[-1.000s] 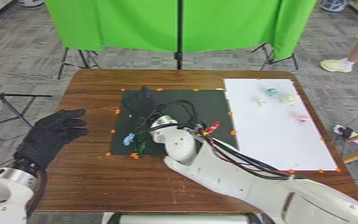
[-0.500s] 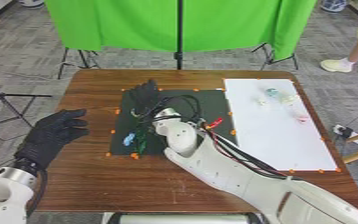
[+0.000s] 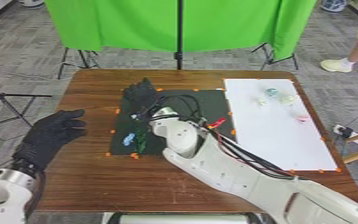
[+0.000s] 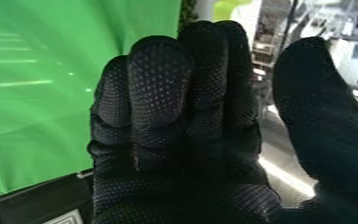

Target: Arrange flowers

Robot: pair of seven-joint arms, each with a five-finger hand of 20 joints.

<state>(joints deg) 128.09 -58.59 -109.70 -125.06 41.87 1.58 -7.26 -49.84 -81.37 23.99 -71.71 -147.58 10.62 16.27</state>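
My right hand [image 3: 141, 96] is over the upper left of the black mat [image 3: 168, 146] in the head view, fingers straight and pointing to the far edge. In the right wrist view the right hand [image 4: 171, 150] is open, with no thing against its palm. Nearer on the mat lie a blue flower [image 3: 128, 139] and a dark green stem [image 3: 141, 142]. Something red is beside the right wrist. My left hand [image 3: 47, 135] stays over the left side of the table, its fingers loosely bent around nothing. Pale flowers, one blue [image 3: 271, 92] and one pink [image 3: 302, 118], are on the white board.
The white board [image 3: 278, 145] covers the right part of the brown table [image 3: 95, 180]. Orange tape pieces mark the edges of mat and board. A green cloth [image 3: 122, 25] hangs behind the table. The right forearm crosses the near right of the table.
The right hand has swung up and slightly left over the mat, its fingers as far open as before. The left hand has stayed in place.
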